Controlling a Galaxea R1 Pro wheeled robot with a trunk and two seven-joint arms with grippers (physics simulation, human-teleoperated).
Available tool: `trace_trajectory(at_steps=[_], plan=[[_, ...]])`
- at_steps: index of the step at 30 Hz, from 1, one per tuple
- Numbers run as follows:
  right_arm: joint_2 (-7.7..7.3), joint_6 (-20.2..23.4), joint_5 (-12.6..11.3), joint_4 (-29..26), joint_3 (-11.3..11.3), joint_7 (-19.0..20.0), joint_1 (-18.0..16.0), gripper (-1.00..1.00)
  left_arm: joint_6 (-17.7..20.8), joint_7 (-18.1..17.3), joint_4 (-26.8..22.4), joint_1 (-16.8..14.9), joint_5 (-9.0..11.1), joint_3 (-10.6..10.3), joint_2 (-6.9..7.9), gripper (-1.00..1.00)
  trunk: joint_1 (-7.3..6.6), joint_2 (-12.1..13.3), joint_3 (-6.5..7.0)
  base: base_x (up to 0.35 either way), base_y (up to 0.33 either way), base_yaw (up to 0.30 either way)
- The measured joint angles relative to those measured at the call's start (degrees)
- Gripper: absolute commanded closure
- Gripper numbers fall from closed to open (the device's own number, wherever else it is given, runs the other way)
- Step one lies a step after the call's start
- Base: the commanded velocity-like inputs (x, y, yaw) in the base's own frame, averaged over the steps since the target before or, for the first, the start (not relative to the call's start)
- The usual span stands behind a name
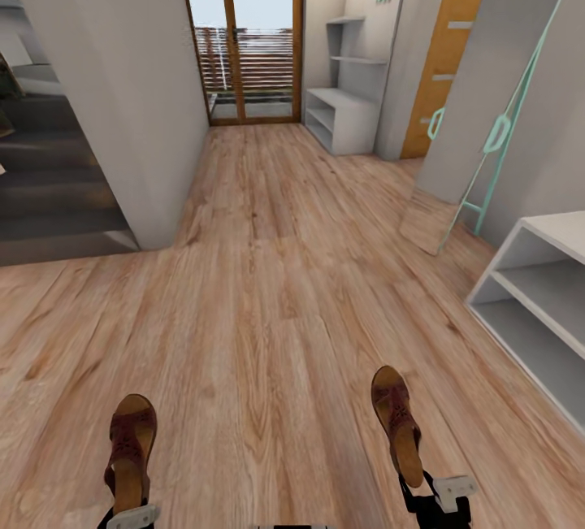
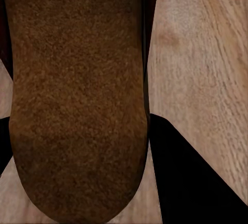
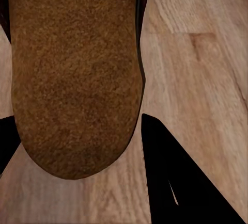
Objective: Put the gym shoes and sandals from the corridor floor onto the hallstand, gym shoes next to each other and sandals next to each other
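Each gripper holds one dark brown sandal by its heel, toe pointing ahead over the corridor floor (image 1: 276, 269). My left gripper (image 1: 128, 506) is shut on the left sandal (image 1: 130, 448). My right gripper (image 1: 416, 487) is shut on the right sandal (image 1: 396, 419). In the left wrist view the tan footbed of the sandal (image 2: 77, 95) lies between black fingers (image 2: 191, 182). The right wrist view has the other sandal (image 3: 72, 74) between its fingers (image 3: 175, 182). The hallstand (image 1: 345, 110) stands far ahead on the right, near the glass door. The gym shoes are out of view.
A low grey two-shelf bench (image 1: 540, 301) sits close on the right. A mint-green frame (image 1: 497, 135) leans on the right wall beside an orange door (image 1: 447, 49). A grey partition wall (image 1: 122, 90) with dark stairs (image 1: 49, 188) behind it bounds the left. A glass door (image 1: 244, 33) ends the corridor.
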Motion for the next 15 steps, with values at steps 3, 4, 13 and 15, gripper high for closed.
trace_trajectory(at_steps=[3, 4, 13, 15], plan=[[-0.01, 0.0, 0.0, 0.0, 0.0, 0.0, 0.0, 1.0, 0.0, 0.0, 0.0, 0.0, 0.0, 0.0, 0.01, 1.0, 0.0, 0.0, 0.27, 0.339, 0.0, 0.001], [-0.01, 0.0, 0.0, 0.0, 0.0, 0.0, 0.0, 1.0, 0.0, 0.0, 0.0, 0.0, 0.0, 0.0, 0.01, 1.0, 0.0, 0.0, 0.36, 0.339, 0.0, 0.0], [-0.06, 0.0, 0.0, 0.0, 0.0, 0.1, 0.0, 1.0, 0.0, 0.1, 0.0, 0.0, 0.0, 0.0, -0.01, 1.0, 0.0, 0.0, 1.16, 0.339, 0.0, 0.0], [-0.08, 0.0, 0.0, 0.0, 0.0, 0.1, 0.0, 1.0, 0.0, 0.1, 0.0, 0.0, 0.0, 0.0, 0.0, 1.0, 0.0, 0.0, 1.34, 0.339, 0.0, 0.0]])
